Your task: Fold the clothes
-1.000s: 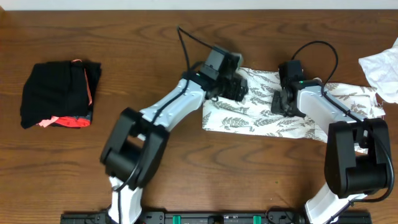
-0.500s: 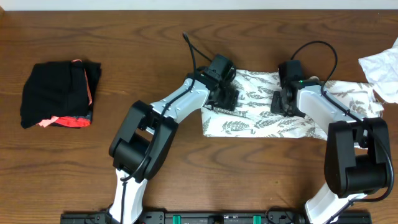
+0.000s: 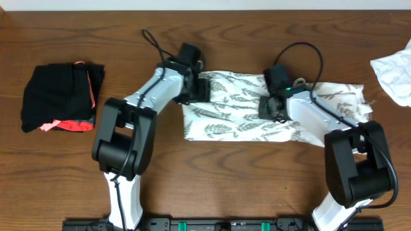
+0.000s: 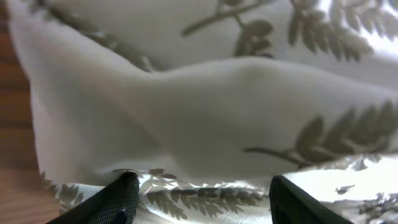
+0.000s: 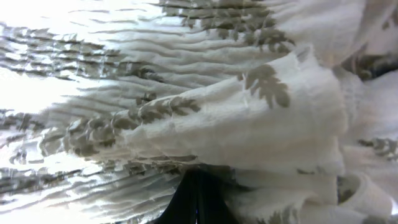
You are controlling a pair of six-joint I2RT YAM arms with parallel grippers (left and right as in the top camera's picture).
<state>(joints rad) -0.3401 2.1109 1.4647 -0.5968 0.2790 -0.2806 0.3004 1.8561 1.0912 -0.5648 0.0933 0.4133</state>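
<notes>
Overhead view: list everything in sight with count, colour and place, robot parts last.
dress: 1, white with grey-green fern print, lying as a long strip at centre-right of the table
black bundle: 1, black with coral-pink trim, left side of the table
white cloth: 1, plain white, crumpled at the right edge, partly out of frame
table: 1, brown wood, under everything
left gripper: 1, black, at the dress's left end, jaws apart over the fabric
right gripper: 1, black, on the middle of the dress, shut on a pinch of fabric
</notes>
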